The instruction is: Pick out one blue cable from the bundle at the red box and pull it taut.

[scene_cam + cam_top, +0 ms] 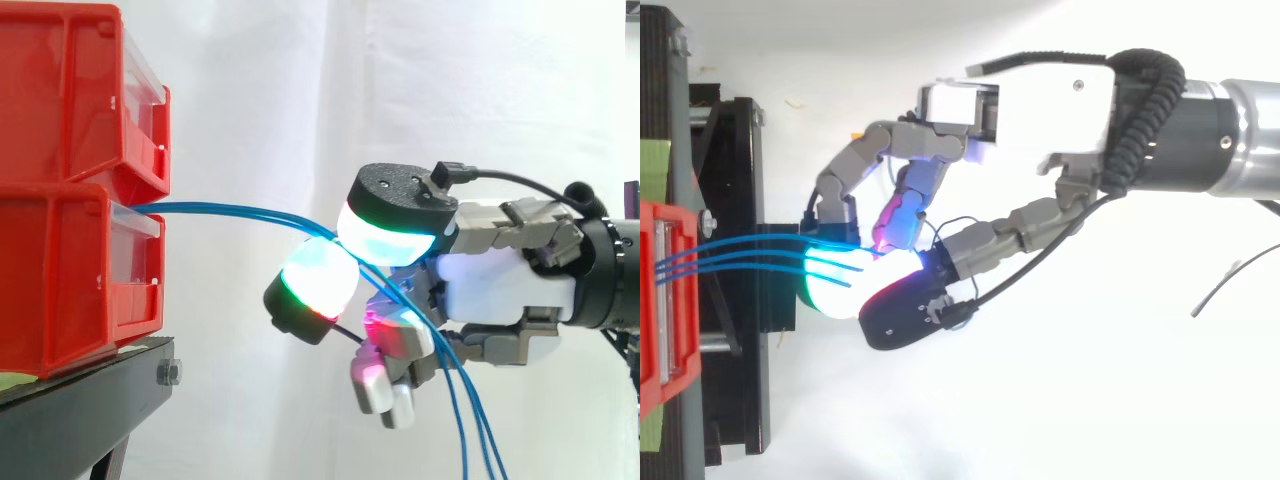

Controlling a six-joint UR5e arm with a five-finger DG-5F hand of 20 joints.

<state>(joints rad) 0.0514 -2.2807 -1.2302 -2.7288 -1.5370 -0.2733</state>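
Observation:
Three thin blue cables (230,210) leave the slot between two stacked red bins (60,280) at the left. They arc rightward and hang down past the hand (510,285), which reaches in from the right. Its fingers are curled, and two glowing pads (385,235) close together on the cables where they bend downward. From above, the cables (740,255) run side by side from the red bin (655,300) into the pads of the hand (1040,100). I cannot tell how many cables are pinched. They sag slightly and are not taut.
The bins rest on a black stand (80,410) with a bolt at its front edge. A white curtain hangs behind. Open room lies below and to the right of the hand.

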